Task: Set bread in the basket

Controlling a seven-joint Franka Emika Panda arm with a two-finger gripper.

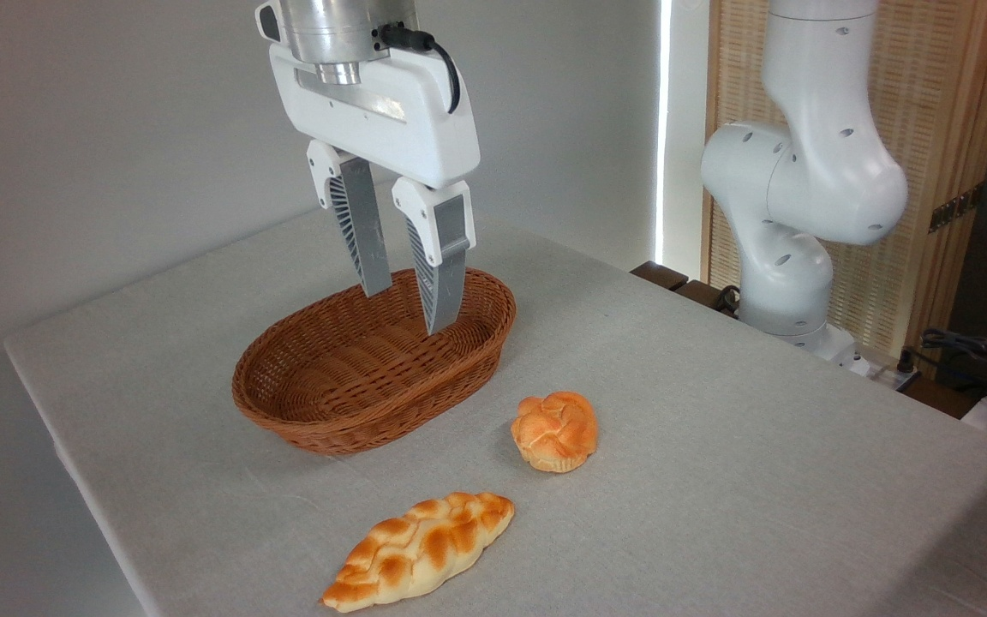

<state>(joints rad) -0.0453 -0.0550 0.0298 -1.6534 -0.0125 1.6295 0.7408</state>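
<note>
The bread (419,549) is a long braided golden loaf with browned patches, lying flat on the tablecloth near the front edge. Behind it stands the basket (288,403), an oval reddish-brown wicker one with nothing inside. My gripper (408,310) hangs above the basket's far right part, fingers pointing down and open with nothing between them. Its fingertips show in front of the basket's inner far wall, well away from the loaf.
A small round orange-golden bun (554,431) sits on the cloth right of the basket, between basket and loaf. The arm's white base (789,257) rises at the table's back right. Cables (973,356) lie off the table's right side.
</note>
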